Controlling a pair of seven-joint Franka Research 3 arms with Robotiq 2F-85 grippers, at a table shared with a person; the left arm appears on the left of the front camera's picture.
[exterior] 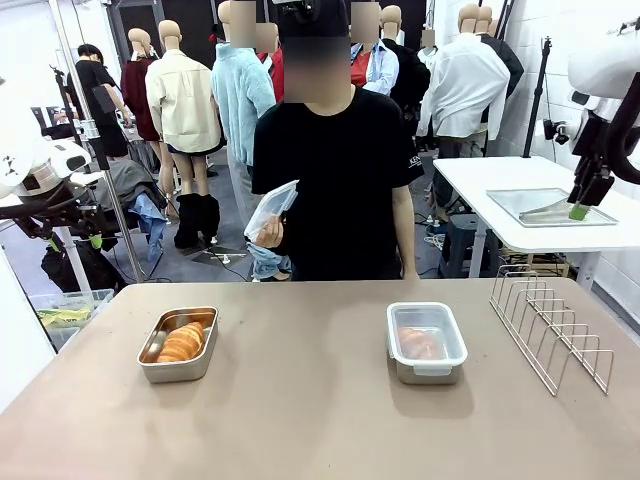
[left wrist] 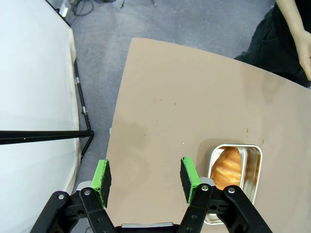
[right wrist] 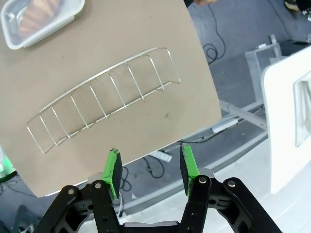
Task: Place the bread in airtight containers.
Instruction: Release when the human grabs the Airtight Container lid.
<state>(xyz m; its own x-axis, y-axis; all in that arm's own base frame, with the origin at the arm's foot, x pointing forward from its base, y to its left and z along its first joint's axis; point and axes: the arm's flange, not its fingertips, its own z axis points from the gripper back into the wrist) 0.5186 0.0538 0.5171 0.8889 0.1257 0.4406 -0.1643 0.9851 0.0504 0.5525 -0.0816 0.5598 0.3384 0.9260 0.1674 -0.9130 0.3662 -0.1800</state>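
Steel tins, front view: left tin (exterior: 178, 344) holds a croissant roll (exterior: 182, 343) and has no lid; right tin (exterior: 427, 343) is already lidded with its roll (exterior: 419, 343) inside. Person's hand (exterior: 268, 232) holds the second clear lid (exterior: 271, 209) at the far edge. My read: the bread is placed and lidding the left tin is the open step, likely needing a lid handover or the person fitting it. Wire rack (exterior: 549, 325) sits near the table's right edge; wide bare tabletop (exterior: 310, 410) between and in front of the tins.

Left wrist view: left gripper (left wrist: 146, 179) spread wide, empty, hanging over the table's left edge; open tin (left wrist: 235, 180) just beside one finger. Approach is clear, but floor drops off close by.

Right wrist view: right gripper (right wrist: 148, 168) partly spread, empty, off the table past the rack (right wrist: 104, 104). The rack is low enough to pass over on a direct path to the lidded tin (right wrist: 39, 19).
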